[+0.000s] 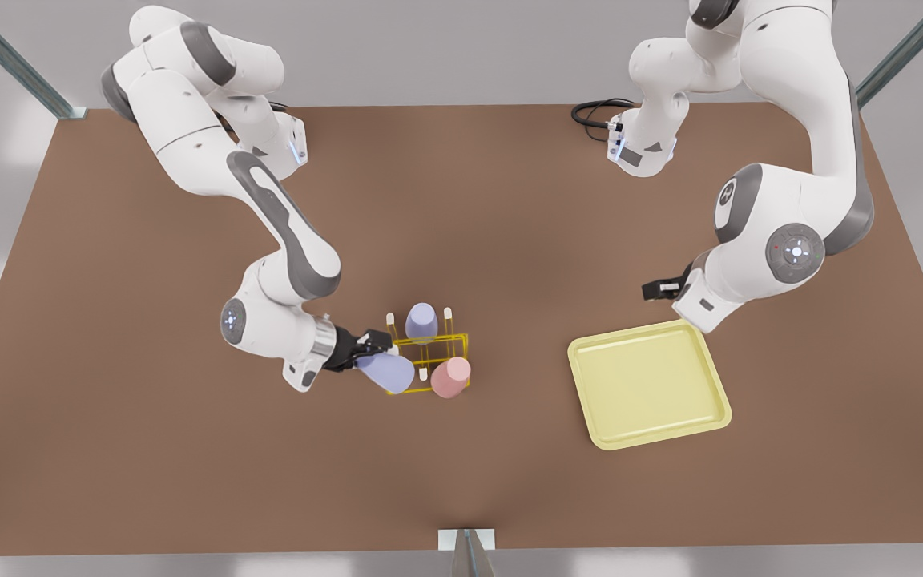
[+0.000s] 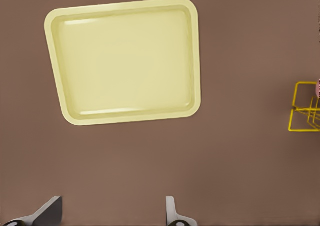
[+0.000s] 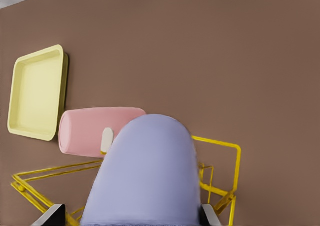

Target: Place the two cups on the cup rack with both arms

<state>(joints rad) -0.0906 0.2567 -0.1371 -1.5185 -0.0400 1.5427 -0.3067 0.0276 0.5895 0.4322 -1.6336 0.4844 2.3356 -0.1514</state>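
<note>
- The right gripper point(image 1: 367, 346) sits at the cup rack's point(image 1: 429, 353) end toward the front view's left, its fingers clamped on a lavender cup point(image 1: 386, 372).
- In the right wrist view the lavender cup point(image 3: 145, 173) sits between the two finger pads point(image 3: 50, 217), with the rack's yellow wires point(image 3: 220, 186) directly beyond it.
- The held cup is tilted, its closed end pointing away from the gripper, over the rack's near corner on the front view's left.
- The pink cup point(image 1: 451, 377) sits on a peg at the rack's near corner on the front view's right, just beside the held cup.
- In the right wrist view the pink cup point(image 3: 87, 128) lies past the lavender cup, with a white-tipped peg point(image 3: 106, 140) in front of it.
- A second lavender cup point(image 1: 421, 321) sits on a peg in the rack's far row, between two bare pegs.
- The left gripper point(image 1: 658, 289) hangs above the table point(image 1: 109, 320), beside the far corner of the yellow tray point(image 1: 648, 383), well apart from the rack.
- In the left wrist view the left gripper point(image 2: 110, 213) has its fingers spread apart with nothing between them; this arm waits.
- The same view shows the tray point(image 2: 125, 60) flat on the table and a corner of the rack point(image 2: 305, 108) at the edge.
</note>
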